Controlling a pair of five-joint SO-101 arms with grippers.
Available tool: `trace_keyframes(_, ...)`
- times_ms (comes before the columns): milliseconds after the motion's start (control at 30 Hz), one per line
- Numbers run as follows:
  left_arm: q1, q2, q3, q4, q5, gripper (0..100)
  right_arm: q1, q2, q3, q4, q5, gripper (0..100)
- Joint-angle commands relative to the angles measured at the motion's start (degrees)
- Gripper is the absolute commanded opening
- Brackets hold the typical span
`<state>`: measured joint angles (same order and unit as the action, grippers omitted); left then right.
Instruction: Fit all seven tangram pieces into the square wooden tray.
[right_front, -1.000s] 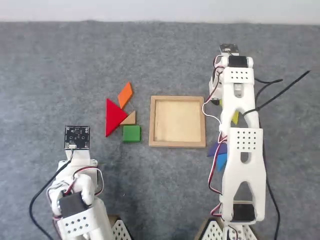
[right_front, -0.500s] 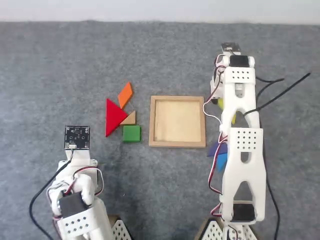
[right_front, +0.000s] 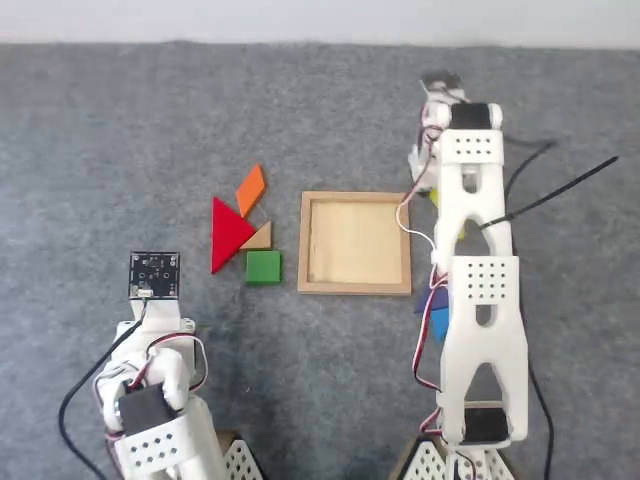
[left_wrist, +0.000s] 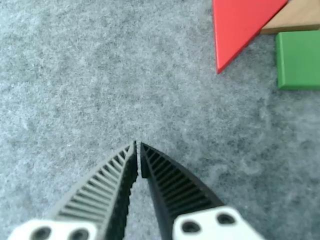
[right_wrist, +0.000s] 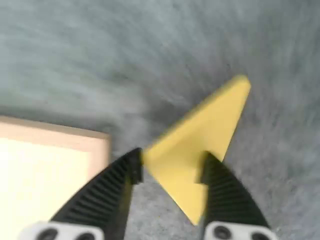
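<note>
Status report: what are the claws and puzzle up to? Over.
Right gripper part open around yellow triangle, beside wooden tray corner. Left gripper shut, holding nothing. Tray holds no pieces yet.

The square wooden tray (right_front: 304, 243) lies in the middle of the mat (right_front: 120, 130). Four pieces sit close together to its left. The parallelogram piece (right_front: 251, 189) is at the back and the big triangle (right_front: 228, 232) is in front of it. The small triangle (right_front: 259, 238) touches the big one on the tray side. The square piece (right_front: 264, 267) is nearest the arms. A third triangle (right_wrist: 210, 125) lies between the right gripper's part-open jaws, beside the tray's far right corner. The left gripper (left_wrist: 138, 145) is near the big triangle's front tip.
</note>
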<state>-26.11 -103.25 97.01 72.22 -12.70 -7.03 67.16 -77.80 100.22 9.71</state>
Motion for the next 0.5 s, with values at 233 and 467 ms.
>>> trace_keyframes(233,-0.5,-1.1,-0.8,0.5,-0.5,1,-17.2,-9.6,-1.7,2.1,30.5,12.1)
trace_keyframes(467,-0.5,-1.1,-0.8,0.5,-0.5,1,-10.8,-8.7,-2.1,1.3,11.9,25.5)
